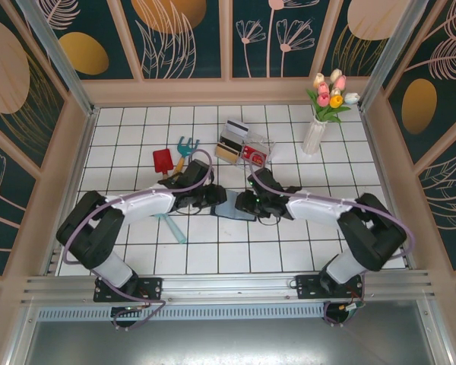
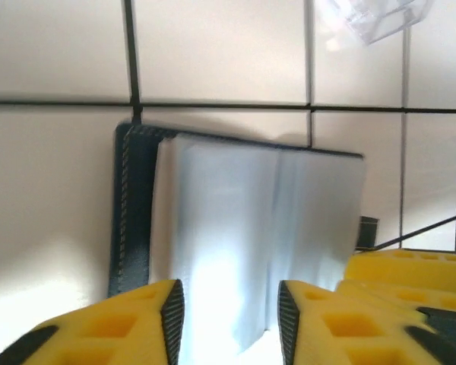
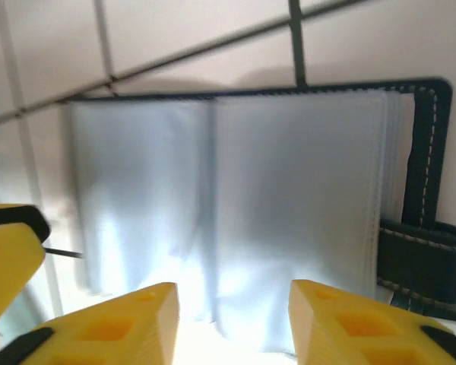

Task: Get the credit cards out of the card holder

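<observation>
Bench (image 1: pixel 235 255): white tiles with dark grout, walled in by floral panels.
Left arm (image 1: pixel 137 207): reaches from 8 o'clock to the middle of the bench.
Right arm (image 1: pixel 327 205): comes in from 4 o'clock, its wrist almost meeting the other over the same spot.
Vase (image 1: pixel 315 138): white, upright at 1 o'clock of centre, holding pink, yellow and white tulips (image 1: pixel 330 91).
Clear box (image 1: pixel 262 144): sits at 12 o'clock of the card holder (image 1: pixel 234 210), well apart from it.
Card holder: lies open and flat at the bench's centre between the two wrists, pale blue-grey sleeves (image 3: pixel 289 198) facing up, navy stitched edge showing, clasp tab (image 3: pixel 422 262) sticking out at one side.
Left pincer (image 2: pixel 226 304): yellow fingers partly spread, low over the sleeves; nothing is clamped between them.
Right pincer (image 3: pixel 234 304): likewise part open above the sleeves from the opposite side, gripping nothing.
Trowel (image 1: pixel 163 161): red, at 10 o'clock of the card holder.
Rake (image 1: pixel 186 144): blue-green, just beside the trowel.
Credit cards (image 1: pixel 252 154): one red, one tan, side by side at the clear box; whether in it or on it cannot be told.
</observation>
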`<state>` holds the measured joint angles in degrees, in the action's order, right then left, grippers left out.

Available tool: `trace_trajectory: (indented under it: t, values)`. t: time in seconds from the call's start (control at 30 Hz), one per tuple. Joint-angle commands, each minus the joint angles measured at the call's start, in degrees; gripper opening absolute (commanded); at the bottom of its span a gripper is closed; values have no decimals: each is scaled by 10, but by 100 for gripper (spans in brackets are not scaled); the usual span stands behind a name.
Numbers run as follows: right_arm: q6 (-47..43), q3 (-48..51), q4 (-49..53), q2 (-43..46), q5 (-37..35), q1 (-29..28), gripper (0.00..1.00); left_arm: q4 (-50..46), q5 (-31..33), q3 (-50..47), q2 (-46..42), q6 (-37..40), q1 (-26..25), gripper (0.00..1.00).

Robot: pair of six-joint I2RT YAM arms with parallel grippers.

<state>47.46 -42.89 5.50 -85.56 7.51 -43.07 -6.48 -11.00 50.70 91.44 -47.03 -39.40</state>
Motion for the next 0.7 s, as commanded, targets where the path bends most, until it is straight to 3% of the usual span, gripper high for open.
trace_trajectory:
  t: [0.0, 0.13, 0.27, 0.33, 0.4, 0.53, 0.67]
  values:
    - [-35, -16, 31, 77, -46, -3, 53, -66, 81, 35, -36, 27, -3, 58]
    - [-85, -57, 86, 138, -135, 18, 61, -100, 169, 73, -66, 47, 6, 75]
    - [-154, -90, 109, 180, -236, 70, 71, -98, 239, 79, -109, 66, 48, 88]
    - [-175, -95, 102, 200, -257, 110, 81, -81, 265, 70, -136, 78, 77, 92]
    - [-185, -93, 88, 225, -270, 150, 89, -49, 344, 53, -168, 99, 88, 98]
    - [-219, -79, 45, 270, -319, 207, 99, 19, 490, -1, -219, 163, 97, 98]
    - [-234, -63, 19, 285, -327, 272, 99, 60, 589, -37, -250, 214, 115, 99]
